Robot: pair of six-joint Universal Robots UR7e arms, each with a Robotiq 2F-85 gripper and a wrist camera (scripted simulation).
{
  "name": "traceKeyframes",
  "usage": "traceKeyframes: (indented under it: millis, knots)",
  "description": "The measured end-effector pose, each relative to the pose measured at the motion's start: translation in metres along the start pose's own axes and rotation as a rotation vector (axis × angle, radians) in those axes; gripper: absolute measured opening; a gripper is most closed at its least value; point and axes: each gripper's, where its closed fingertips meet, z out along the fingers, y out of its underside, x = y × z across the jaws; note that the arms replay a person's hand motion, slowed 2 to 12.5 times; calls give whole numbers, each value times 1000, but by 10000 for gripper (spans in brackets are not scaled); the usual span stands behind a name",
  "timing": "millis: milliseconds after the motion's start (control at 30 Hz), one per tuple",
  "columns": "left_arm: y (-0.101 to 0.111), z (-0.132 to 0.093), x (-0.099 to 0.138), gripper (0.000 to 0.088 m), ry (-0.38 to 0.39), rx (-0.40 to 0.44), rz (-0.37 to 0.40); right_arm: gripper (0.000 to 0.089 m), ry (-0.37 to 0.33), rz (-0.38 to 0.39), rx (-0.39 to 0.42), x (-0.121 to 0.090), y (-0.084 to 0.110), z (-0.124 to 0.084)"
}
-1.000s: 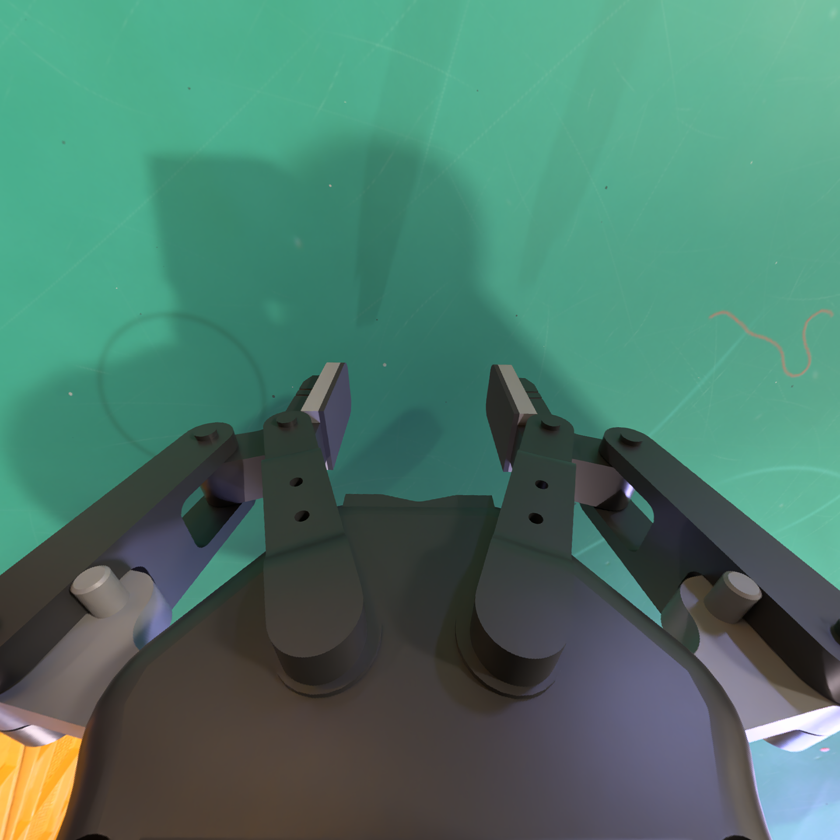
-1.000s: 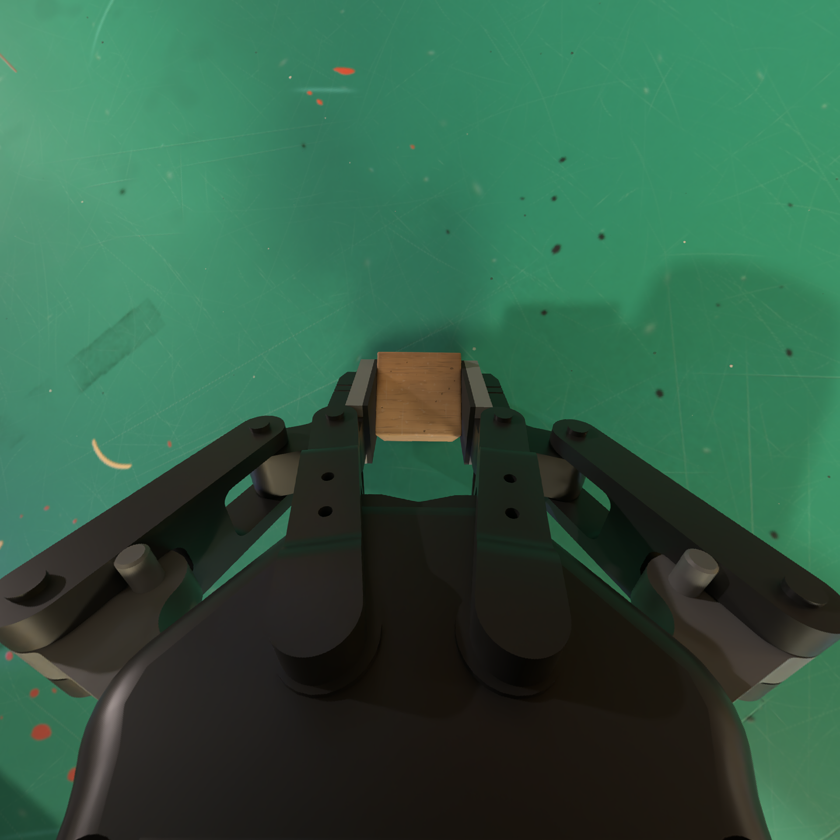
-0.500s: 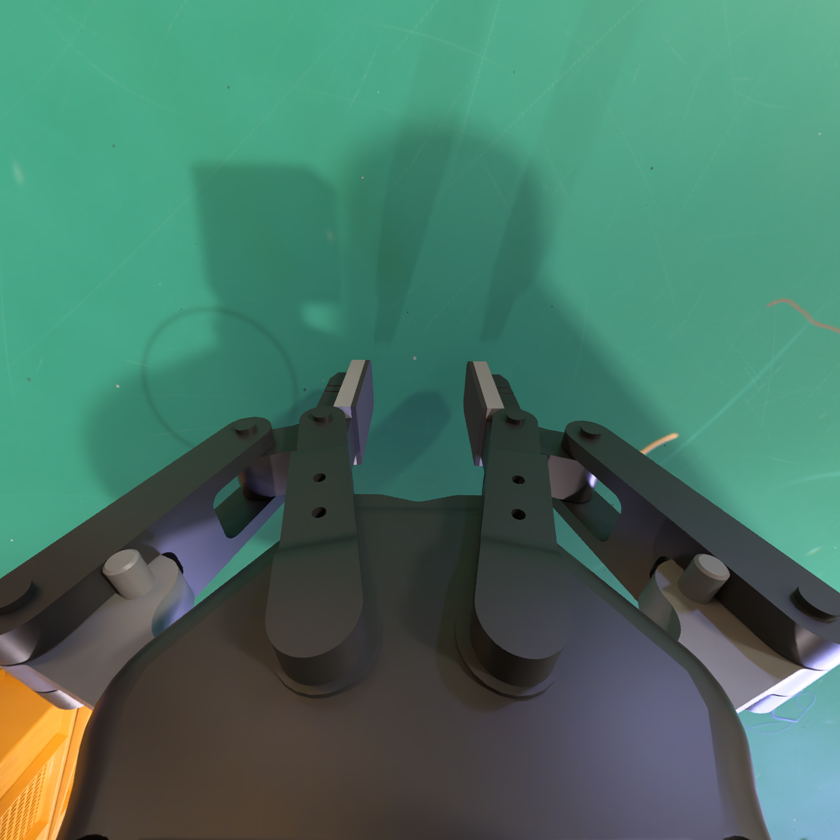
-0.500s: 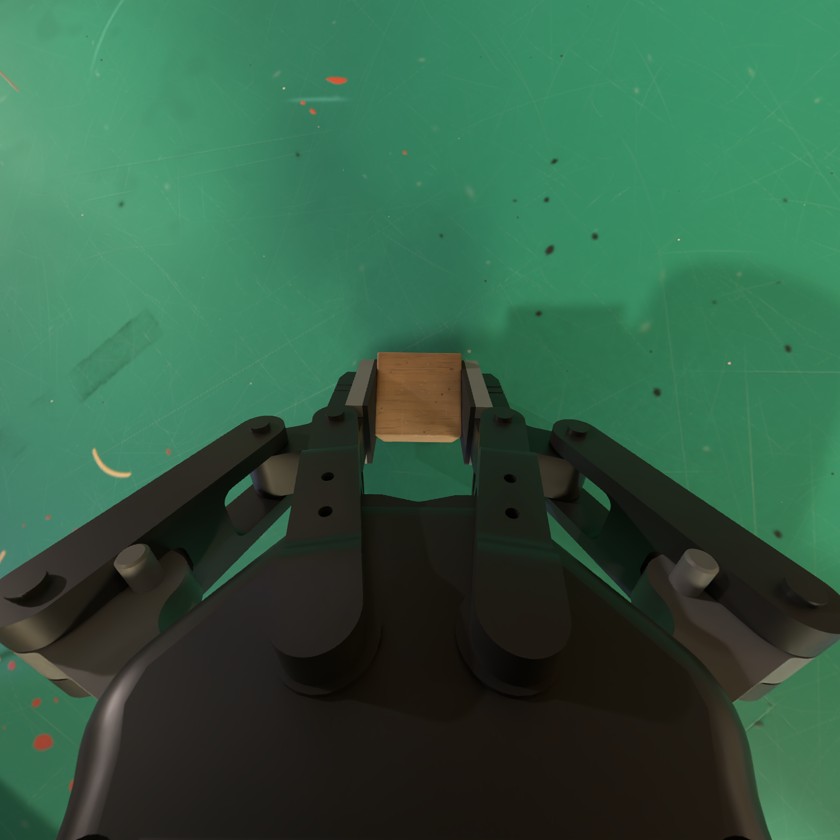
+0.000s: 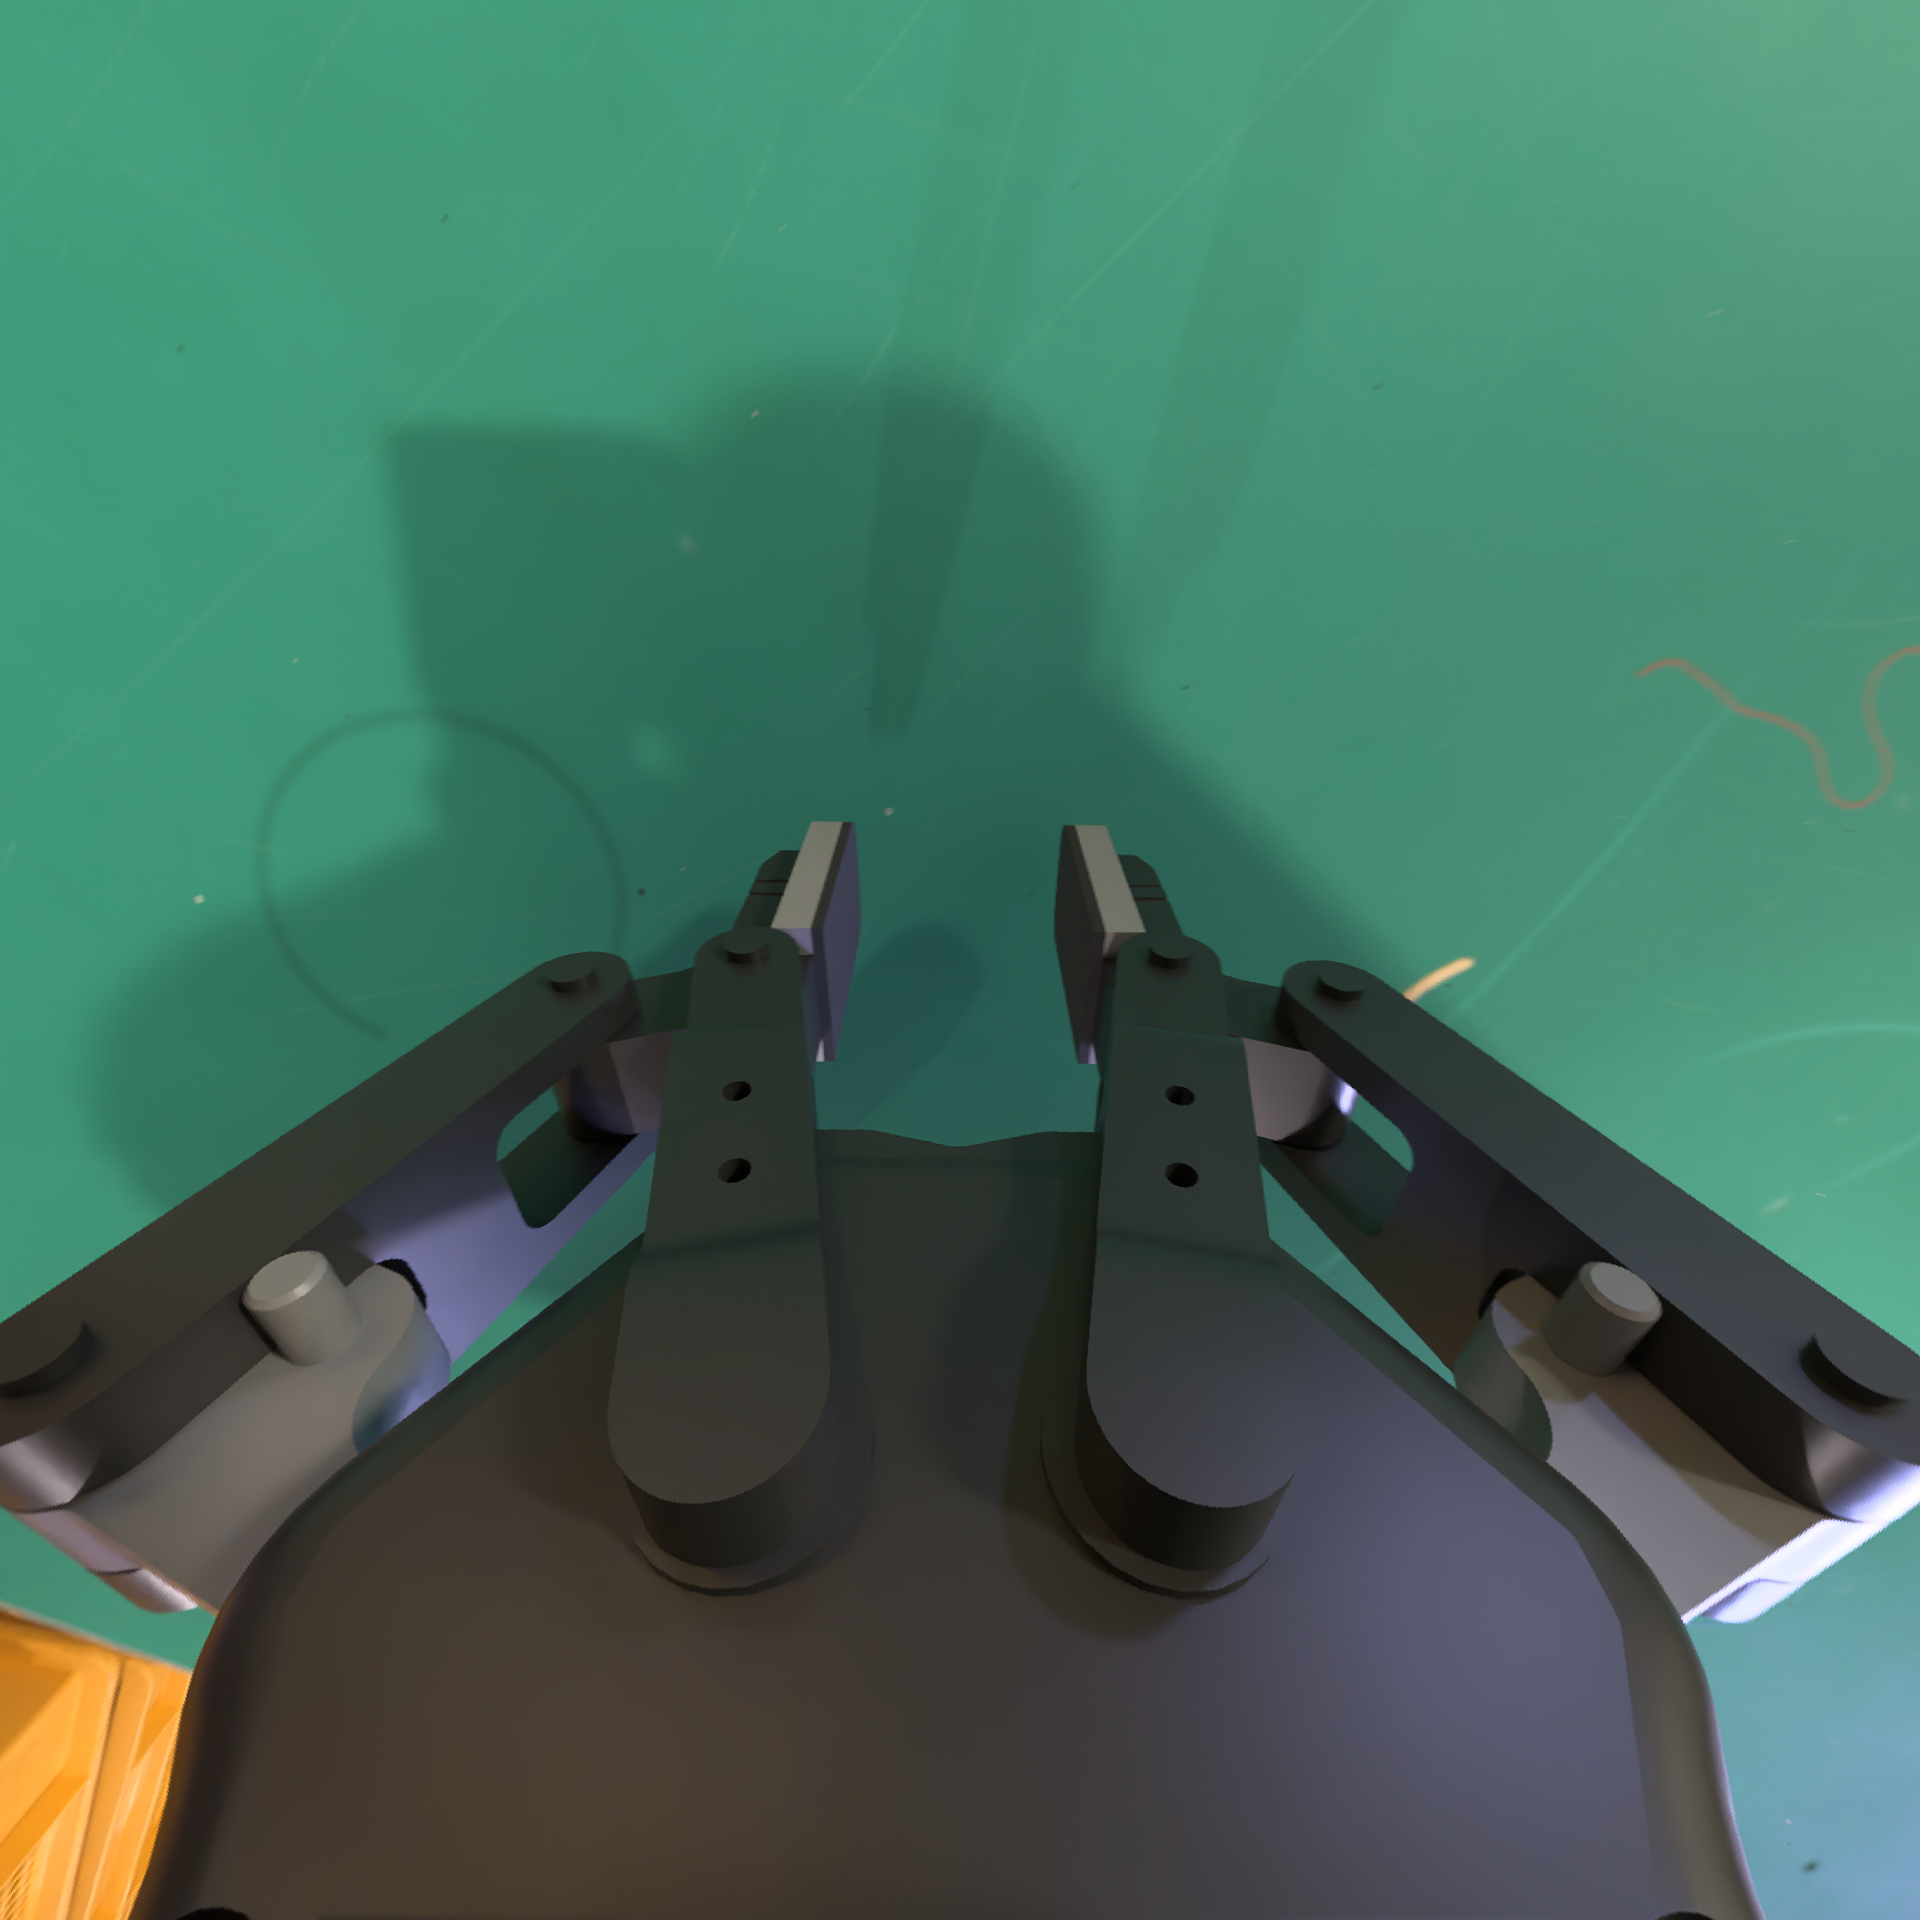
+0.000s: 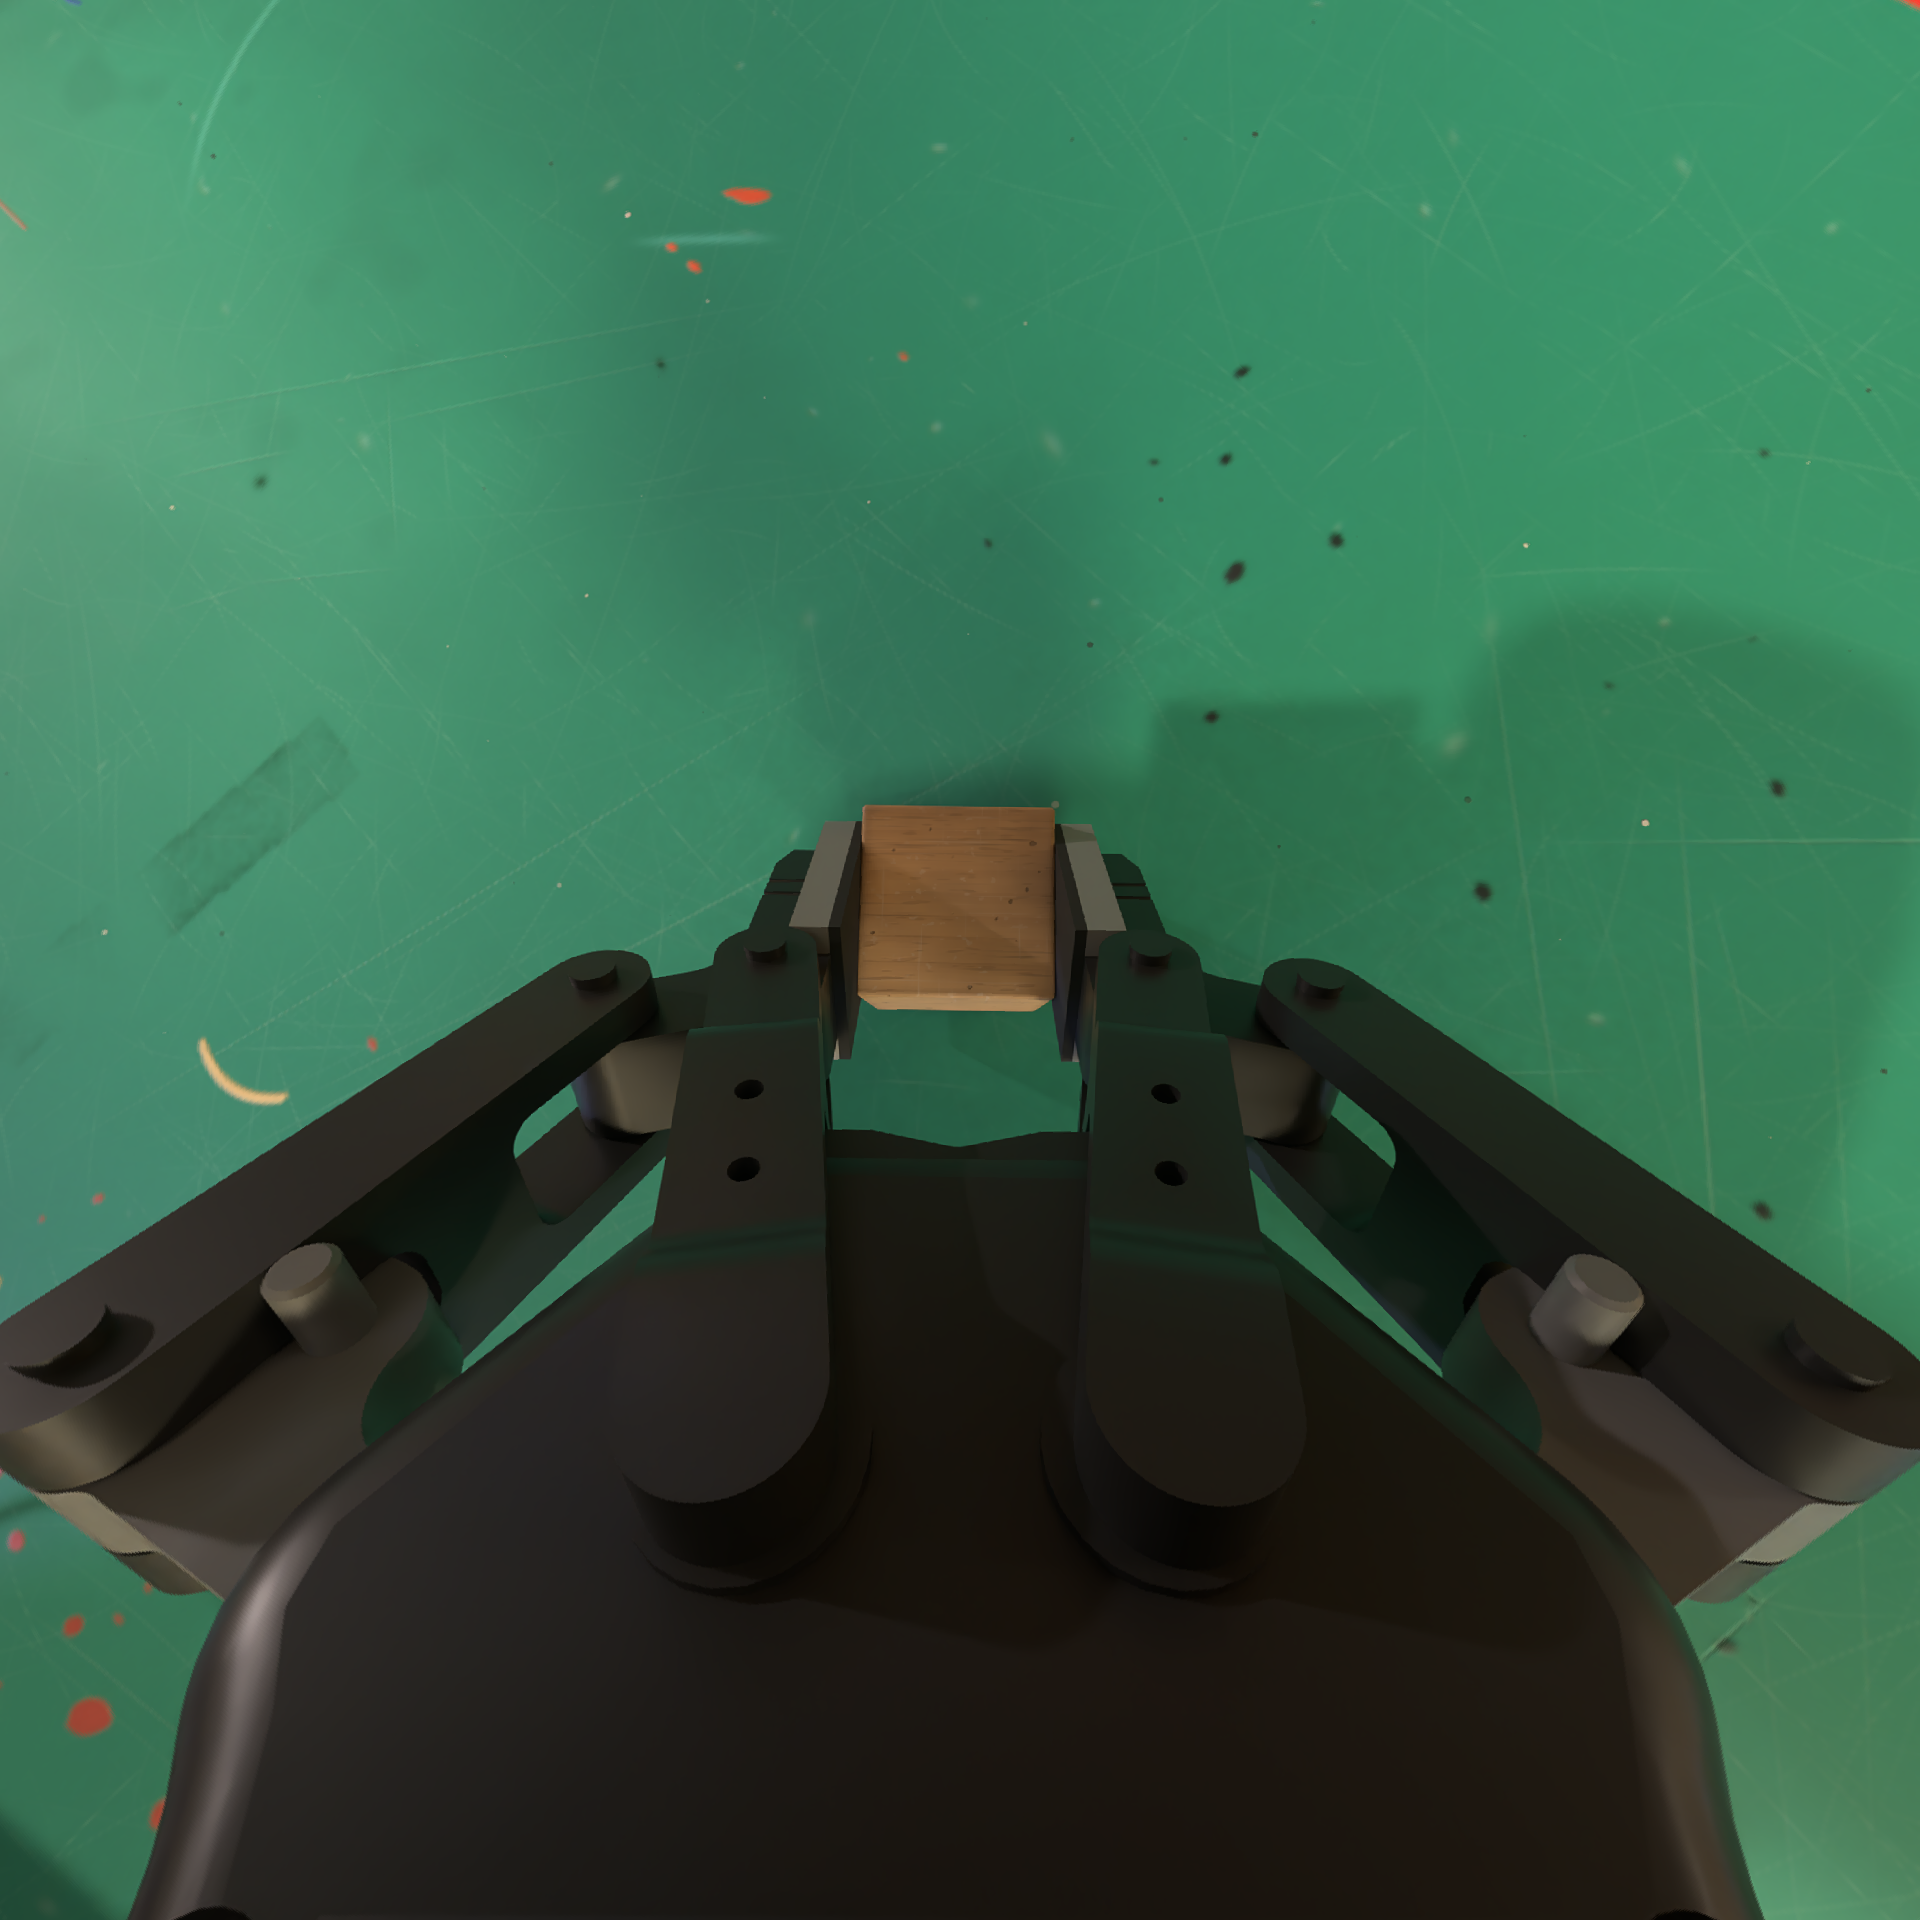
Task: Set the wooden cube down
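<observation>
The wooden cube [image 6: 956, 906] is a small light-brown block held between the pads of my right gripper [image 6: 956, 914], which is shut on it just above the green mat [image 6: 935, 416]. A dark shadow lies right behind the cube; I cannot tell whether its underside touches the mat. In the left wrist view, my left gripper [image 5: 956, 935] hangs over the green mat [image 5: 1247, 312] with its jaws partly apart and nothing between them.
An orange object [image 5: 62, 1766] shows at the bottom left corner of the left wrist view. The mat carries scratches, a faint ring mark [image 5: 436, 873], a thin squiggle [image 5: 1766, 727], red specks [image 6: 746, 194] and dark specks.
The left jaws have narrowed on nothing, and the left gripper shifted sideways and back. The right gripper keeps hold of the cube; the mat marks drift slightly down in its view.
</observation>
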Motion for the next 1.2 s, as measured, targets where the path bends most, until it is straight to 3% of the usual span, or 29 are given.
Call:
traceKeyframes:
  millis: [133,200,400,867,1200]
  knots:
    - [-7,-3,13,464,47,34,32,301,2,2,3,1,0,0]
    - [-4,-1,17,477,51,17,63,301,2,4,5,1,0,0]
    - [3,4,21,466,31,-29,123,300,0,14,13,2,-1,0]
    - [3,4,12,382,-19,-9,133,301,11,13,10,4,-1,0]
    - [7,2,20,509,35,10,136,300,8,17,16,4,-1,0]
